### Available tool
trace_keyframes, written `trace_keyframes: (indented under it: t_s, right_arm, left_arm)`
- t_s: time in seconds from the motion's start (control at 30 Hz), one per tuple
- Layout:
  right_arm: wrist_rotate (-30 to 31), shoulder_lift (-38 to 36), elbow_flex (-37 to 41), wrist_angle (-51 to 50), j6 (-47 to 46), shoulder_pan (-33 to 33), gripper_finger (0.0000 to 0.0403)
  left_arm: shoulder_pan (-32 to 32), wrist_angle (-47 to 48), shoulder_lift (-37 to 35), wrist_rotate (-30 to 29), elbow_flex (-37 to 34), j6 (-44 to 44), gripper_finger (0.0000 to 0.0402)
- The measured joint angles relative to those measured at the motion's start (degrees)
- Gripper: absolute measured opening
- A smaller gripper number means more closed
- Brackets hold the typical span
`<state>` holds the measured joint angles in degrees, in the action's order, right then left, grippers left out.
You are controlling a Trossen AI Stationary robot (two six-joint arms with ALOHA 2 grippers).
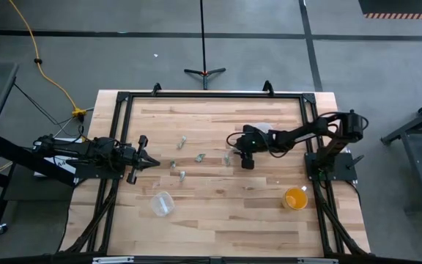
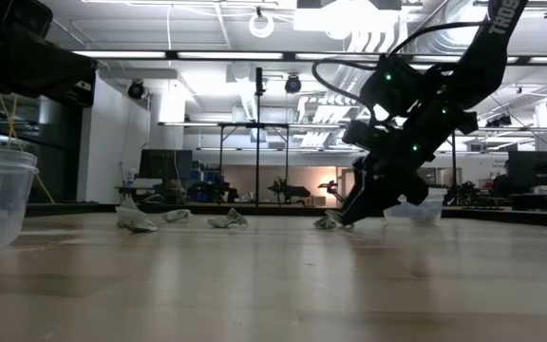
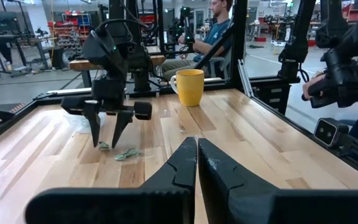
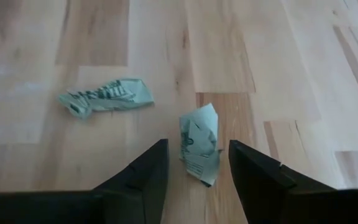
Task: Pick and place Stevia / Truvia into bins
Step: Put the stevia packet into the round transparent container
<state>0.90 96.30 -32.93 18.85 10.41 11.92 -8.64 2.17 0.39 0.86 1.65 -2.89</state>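
Observation:
Several crumpled pale green packets lie flat on the wooden table. One packet [image 4: 199, 143] sits between the open fingers of my right gripper [image 4: 197, 167], which points down at mid-table [image 1: 231, 156] with its fingertips near the wood [image 2: 342, 218]; the fingers stand on either side of it without touching. A second packet [image 4: 104, 96] lies just beyond. More packets [image 1: 183, 141] [image 1: 200, 157] [image 1: 173, 165] lie toward the left. My left gripper [image 1: 155, 162] is shut and hovers at the table's left, pointing right [image 3: 196, 152]. One clear cup [image 1: 162, 203] stands near the front left, another [image 2: 416, 210] behind the right gripper.
An opaque yellow mug [image 1: 296, 198] stands at the table's right near side, seen as a yellow cup [image 3: 188, 87] from the left wrist. The black frame [image 1: 211, 95] rims the table. A person [image 3: 213, 28] sits beyond the table. Bare wood lies along the near edge.

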Motion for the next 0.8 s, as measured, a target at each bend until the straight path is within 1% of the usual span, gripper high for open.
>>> trace_keyframes:
  t_s: [0.2,0.43,0.63,0.73,0.8]
  right_arm:
    - [0.02,0.99,-0.02,0.62,-0.06,0.00,0.0149]
    - [-0.13,0.99,-0.02,0.94,-0.04,-0.04,0.0120]
    - [0.11,-0.21,-0.02,0.64,-0.35,-0.02,0.0080]
    - [0.09,-2.66,-0.02,0.10,-1.06,-0.02,0.0053]
    - [0.32,-5.21,-0.02,-2.15,0.06,0.10,0.0031]
  left_arm:
    - [-0.01,0.00,0.01,0.00,0.00,0.01,0.0053]
    - [-0.02,-0.01,0.01,0.00,0.00,0.00,0.0053]
    - [0.00,-0.01,0.01,0.00,0.00,0.01,0.0053]
    - [-0.02,-0.01,0.01,0.00,0.00,-0.01,0.0053]
    - [0.00,0.01,0.00,0.00,0.00,-0.01,0.0053]
